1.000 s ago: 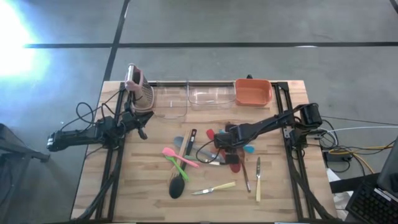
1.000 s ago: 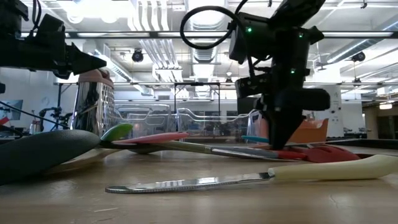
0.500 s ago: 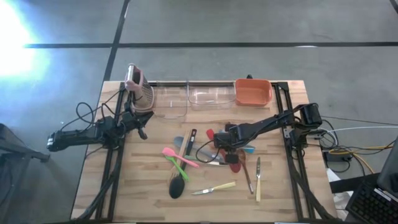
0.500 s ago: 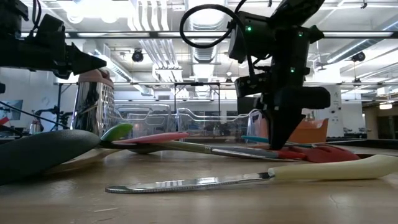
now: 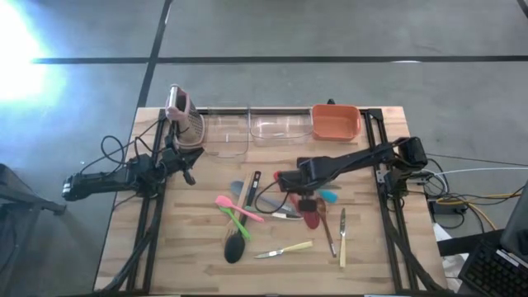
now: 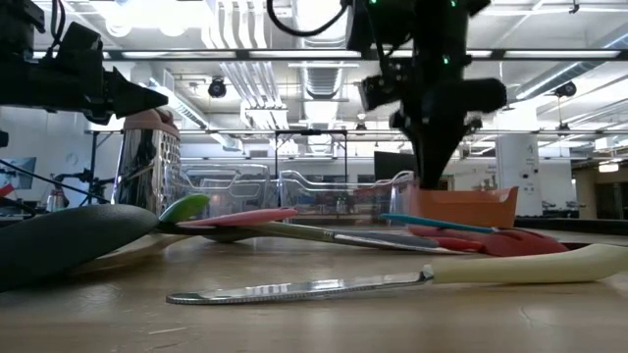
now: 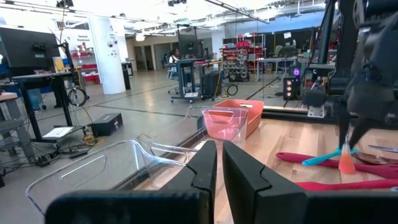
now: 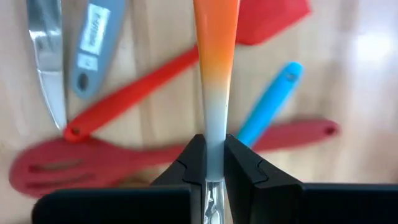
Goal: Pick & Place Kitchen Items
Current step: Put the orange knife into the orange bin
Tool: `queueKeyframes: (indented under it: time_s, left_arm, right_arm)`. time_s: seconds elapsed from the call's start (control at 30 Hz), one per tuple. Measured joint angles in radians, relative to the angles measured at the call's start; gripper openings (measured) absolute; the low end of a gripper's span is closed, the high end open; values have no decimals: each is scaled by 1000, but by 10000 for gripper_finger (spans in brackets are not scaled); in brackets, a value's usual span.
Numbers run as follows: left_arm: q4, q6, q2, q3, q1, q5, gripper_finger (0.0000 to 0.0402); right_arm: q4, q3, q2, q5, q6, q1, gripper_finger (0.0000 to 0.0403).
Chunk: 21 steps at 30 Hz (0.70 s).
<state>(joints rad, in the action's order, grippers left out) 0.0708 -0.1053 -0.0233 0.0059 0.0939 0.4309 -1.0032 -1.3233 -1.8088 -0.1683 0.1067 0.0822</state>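
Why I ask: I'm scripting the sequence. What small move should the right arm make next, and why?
Probably carry its load toward the bins at the table's far edge, perhaps the red-orange bin. The right gripper has its jaws shut on an orange-and-white utensil and holds it above the red spatula, so lifting looks done.

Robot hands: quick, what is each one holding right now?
Left gripper: fingers shut, holding nothing, waiting near the clear bins.
Right gripper: fingers shut on an orange-and-white utensil, lifted above the red spatulas.
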Motion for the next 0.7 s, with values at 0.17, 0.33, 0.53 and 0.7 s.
queueKeyframes:
  time_s: [0.17, 0.33, 0.53, 0.7]
  left_arm:
    - [0, 0, 0, 0, 0, 0, 30]
    - [0, 0, 0, 0, 0, 0, 30]
    - [0, 0, 0, 0, 0, 0, 30]
    - [0, 0, 0, 0, 0, 0, 30]
  right_arm:
    - [-197, -111, 2, -103, -20, -12, 22]
    - [-345, -172, 31, -158, -17, -64, 22]
    - [-371, -159, 134, -172, -42, -185, 23]
    - [-370, -147, 209, -174, -87, -324, 23]
